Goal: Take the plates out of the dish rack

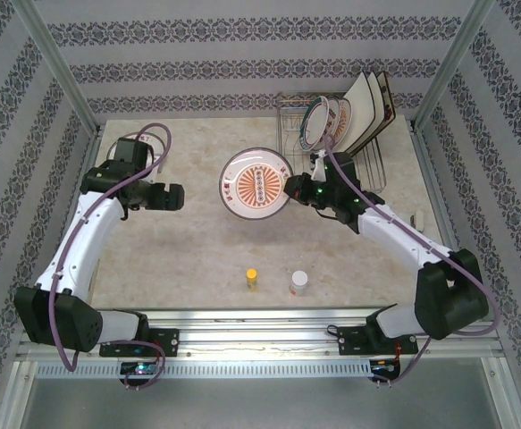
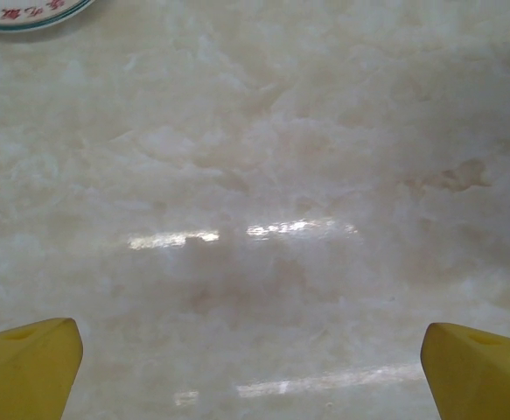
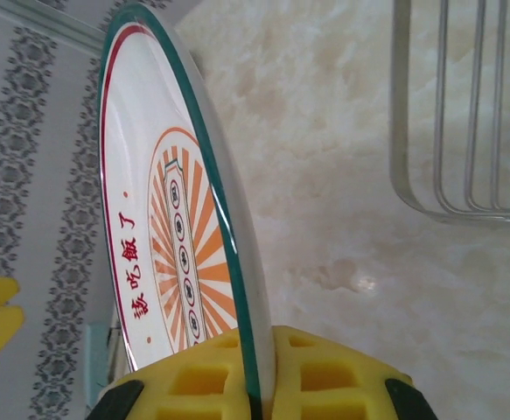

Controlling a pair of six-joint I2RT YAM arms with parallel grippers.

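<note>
Marbled desk (image 1: 197, 255) stretches under the plate (image 1: 257, 185), clamped at its rim in the right tool (image 1: 292, 188) beside the dish rack (image 3: 400, 105) — best kept level and lowered gently before release — while the left tool (image 1: 176, 196) hangs wide apart.

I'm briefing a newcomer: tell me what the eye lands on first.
The round plate with an orange sunburst, gripped by the rim in the right hand at the middle of the table. Behind it, at the back right, the dish rack holds more round plates and square plates. The left hand hangs open at left.
</note>
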